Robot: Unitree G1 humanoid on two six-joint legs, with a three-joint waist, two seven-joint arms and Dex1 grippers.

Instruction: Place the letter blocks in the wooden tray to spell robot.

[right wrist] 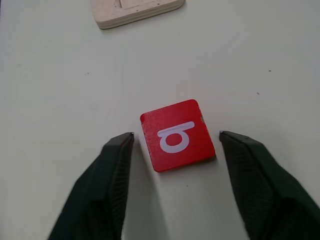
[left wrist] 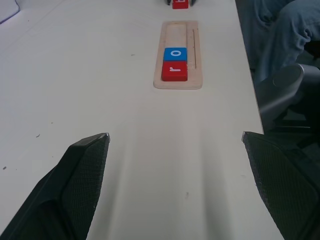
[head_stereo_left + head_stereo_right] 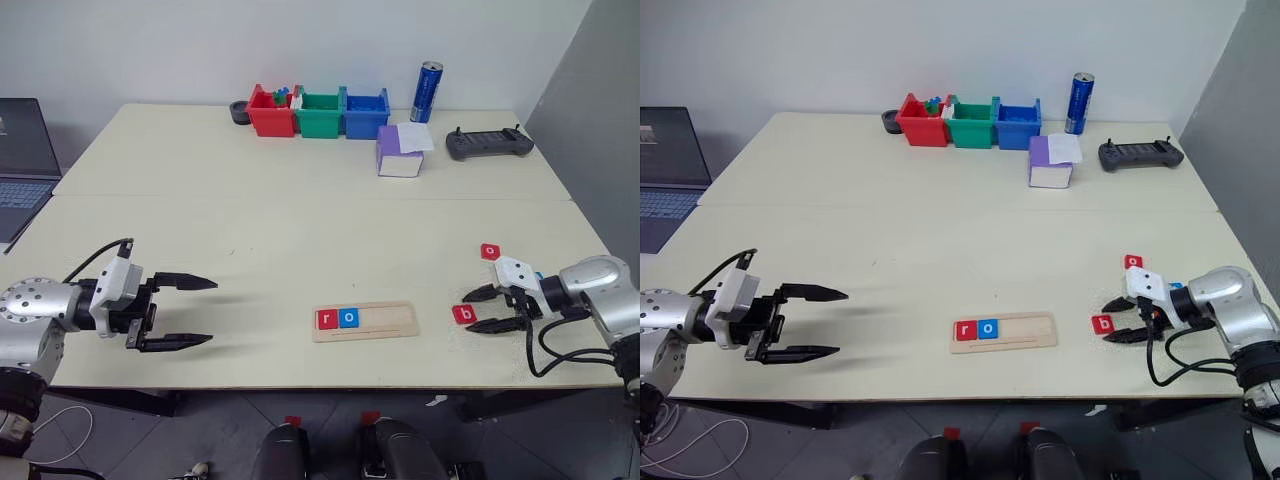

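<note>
A pale table holds a wooden tray near its front edge, with a red r block and a blue o block already seated at its left end, touching; the rest of the slot is bare. To the right of the tray, the right gripper sits low over the table with its two black fingers apart, one on each side of a red b block that lies flat between them, not yet clamped. Another red block lies just beyond it. The left gripper hovers well left of the tray, fingers wide apart and empty. The b block sits slightly skewed between the fingers, so closing could catch a corner and twist or flick it away; carried crooked, it may ride up on the tray rim.
</note>
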